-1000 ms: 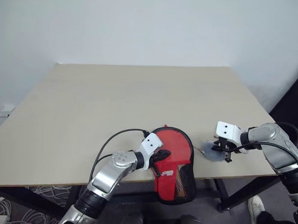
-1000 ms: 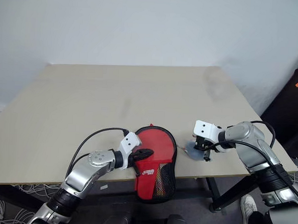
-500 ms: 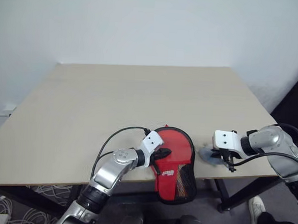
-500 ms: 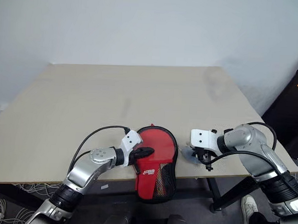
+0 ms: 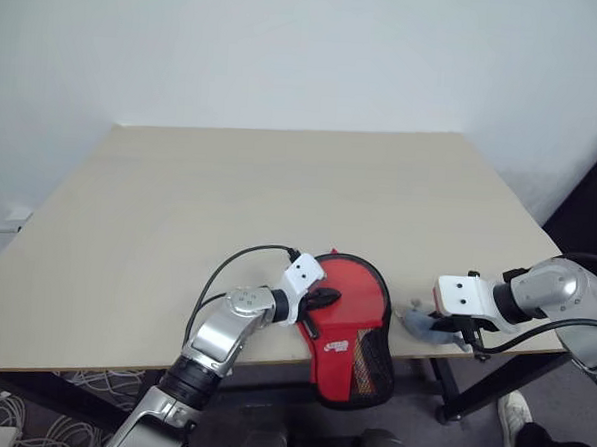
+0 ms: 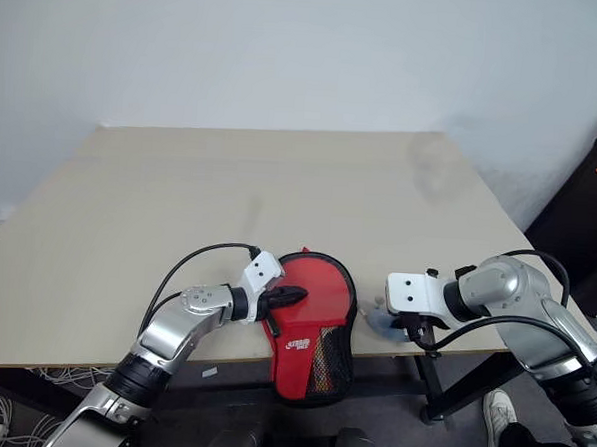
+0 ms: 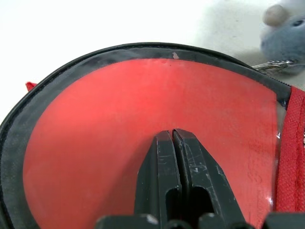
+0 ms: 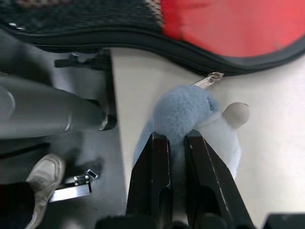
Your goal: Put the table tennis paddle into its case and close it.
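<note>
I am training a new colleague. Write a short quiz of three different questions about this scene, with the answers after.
1. True or false: the left gripper is shut, with its tips over the clear side of the case.
2. What does the right gripper pinch? A) the paddle handle B) the grey-blue plush charm C) a cable
3. Which end of the case hangs over the table edge?

Key: 1 true; 2 B; 3 the narrow mesh end.

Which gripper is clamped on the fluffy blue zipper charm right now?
The right gripper: it is shut on the pale blue plush charm beside the case. The left gripper, shut, presses the case's red face.
</note>
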`<state>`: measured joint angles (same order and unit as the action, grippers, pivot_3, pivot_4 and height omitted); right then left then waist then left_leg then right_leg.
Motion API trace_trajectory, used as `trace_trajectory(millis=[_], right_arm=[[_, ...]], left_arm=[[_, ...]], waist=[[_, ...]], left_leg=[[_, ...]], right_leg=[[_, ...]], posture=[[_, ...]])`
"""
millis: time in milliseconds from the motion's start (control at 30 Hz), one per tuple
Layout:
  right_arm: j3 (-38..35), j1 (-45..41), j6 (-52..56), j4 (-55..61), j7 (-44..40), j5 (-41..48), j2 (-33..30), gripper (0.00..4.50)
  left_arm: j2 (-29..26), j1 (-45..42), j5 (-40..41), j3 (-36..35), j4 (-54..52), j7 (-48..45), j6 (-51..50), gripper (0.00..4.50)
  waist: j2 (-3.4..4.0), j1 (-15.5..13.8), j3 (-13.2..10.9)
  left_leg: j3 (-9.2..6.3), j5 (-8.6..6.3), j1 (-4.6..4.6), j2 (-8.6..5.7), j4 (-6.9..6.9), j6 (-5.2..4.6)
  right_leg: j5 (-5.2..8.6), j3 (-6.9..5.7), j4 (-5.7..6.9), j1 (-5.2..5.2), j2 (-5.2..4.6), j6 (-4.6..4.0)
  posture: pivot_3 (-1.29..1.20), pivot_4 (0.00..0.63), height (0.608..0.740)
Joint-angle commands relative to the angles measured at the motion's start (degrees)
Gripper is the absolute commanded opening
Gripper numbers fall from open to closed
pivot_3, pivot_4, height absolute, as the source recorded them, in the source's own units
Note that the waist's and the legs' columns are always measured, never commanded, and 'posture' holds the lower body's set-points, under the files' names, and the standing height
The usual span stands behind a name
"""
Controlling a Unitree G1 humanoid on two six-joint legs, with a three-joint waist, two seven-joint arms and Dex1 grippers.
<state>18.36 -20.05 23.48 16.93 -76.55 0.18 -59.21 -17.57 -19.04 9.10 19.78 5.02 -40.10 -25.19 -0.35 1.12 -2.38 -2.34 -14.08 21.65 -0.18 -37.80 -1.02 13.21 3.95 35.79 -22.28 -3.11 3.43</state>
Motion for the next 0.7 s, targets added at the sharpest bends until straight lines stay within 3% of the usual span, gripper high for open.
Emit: trace_trajectory(millis=[33,400,700], right_arm=[[-2.71,0.94,-1.09,2.79,-2.25,2.19,-2.57,0.01],[-8.25,11.34,-4.85,9.33,-5.07,7.56,-10.04,0.01],[-8.29,12.69,-6.57,8.90,-4.44,7.56,-10.89,0.01]], left_arm=[[-0.69,0.87,-2.72,1.29,4.52,0.21,-1.52,0.00],[-1.17,0.57,-3.26,1.59,5.26,-0.94,-0.64,0.00],[-0.99,0.43,-3.67,1.52,5.48,-1.50,-0.62,0.00]], waist=[[-0.01,0.00,0.00],[0.00,-1.25,-0.01],[-0.01,-1.48,-0.02]], left_leg=[[0.01,0.00,-0.01,0.00,0.00,0.00],[0.04,-0.15,0.06,-0.02,-0.01,-0.04],[0.08,-0.25,0.09,-0.05,-0.05,-0.11]], right_leg=[[0.00,0.00,0.00,0.00,0.00,0.00],[0.07,0.01,-0.10,-0.02,-0.04,0.08],[0.12,0.03,-0.14,-0.02,-0.08,0.15]], posture=[[0.00,0.000,0.740],[0.00,0.000,0.740],[0.00,0.000,0.740]])
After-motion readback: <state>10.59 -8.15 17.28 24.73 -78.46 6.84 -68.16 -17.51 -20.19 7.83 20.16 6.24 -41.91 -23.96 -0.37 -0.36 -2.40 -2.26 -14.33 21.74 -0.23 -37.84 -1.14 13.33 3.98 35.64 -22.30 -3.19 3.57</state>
